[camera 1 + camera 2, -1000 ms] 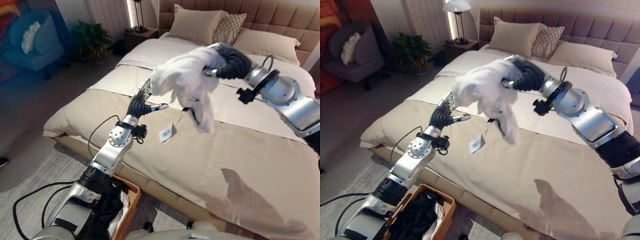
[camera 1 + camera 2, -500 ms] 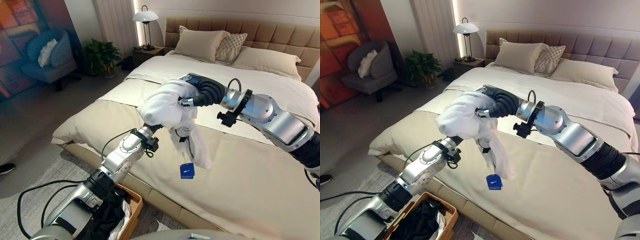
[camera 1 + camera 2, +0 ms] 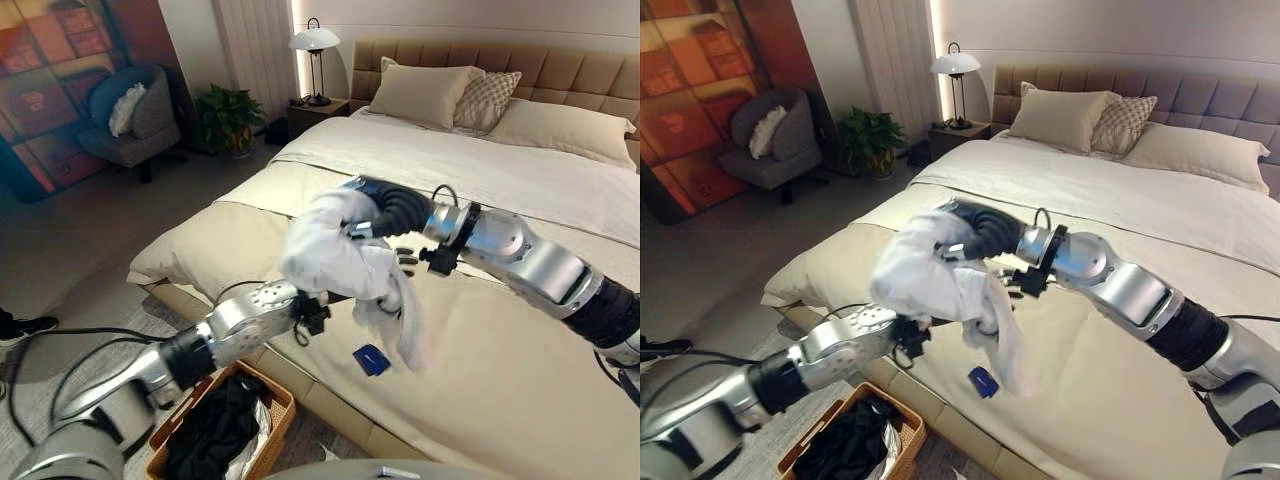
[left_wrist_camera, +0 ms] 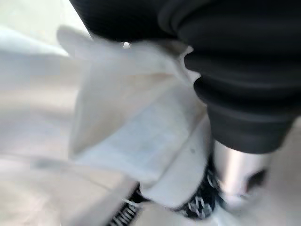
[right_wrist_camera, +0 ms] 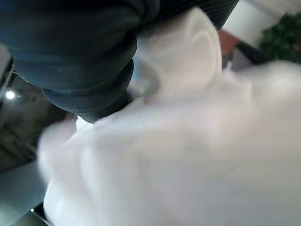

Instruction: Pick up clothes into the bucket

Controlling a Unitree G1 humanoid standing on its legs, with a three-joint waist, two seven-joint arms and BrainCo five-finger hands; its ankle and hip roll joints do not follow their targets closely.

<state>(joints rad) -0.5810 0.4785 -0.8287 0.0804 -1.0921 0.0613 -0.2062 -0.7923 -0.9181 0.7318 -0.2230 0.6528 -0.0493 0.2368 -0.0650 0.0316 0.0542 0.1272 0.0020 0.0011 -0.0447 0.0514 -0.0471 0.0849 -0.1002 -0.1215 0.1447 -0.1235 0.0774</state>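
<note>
Since 0.5 s ago both arms have come lower and nearer the bed's near edge, bringing the white garment [image 3: 335,255] w/ them; its tail and the blue tag [image 3: 371,359] now hang close above the beige bedspread [image 3: 520,390].

Right hand [image 3: 372,205]: dark ribbed cover shows at top of the bundle, fingers buried in the cloth, mostly closed. Left hand [image 3: 318,308] is tucked under the bundle from below, fingers showing beside the right wrist, almost fully open. Left wrist view shows white folds pressed against the left hand's own dark cover.

Garment is bunched in the air between the two hands, over the bed edge, one loose end drooping.

Wicker basket [image 3: 276,400] sits on the floor below the left arm, near the bed corner, w/ dark clothes [image 3: 215,435] inside. Pillows [image 3: 425,92] at the headboard, lamp [image 3: 314,45] on the nightstand, plant [image 3: 229,117] and armchair [image 3: 130,115] beyond. A person's shoe [image 3: 22,327] shows at the left edge.
</note>
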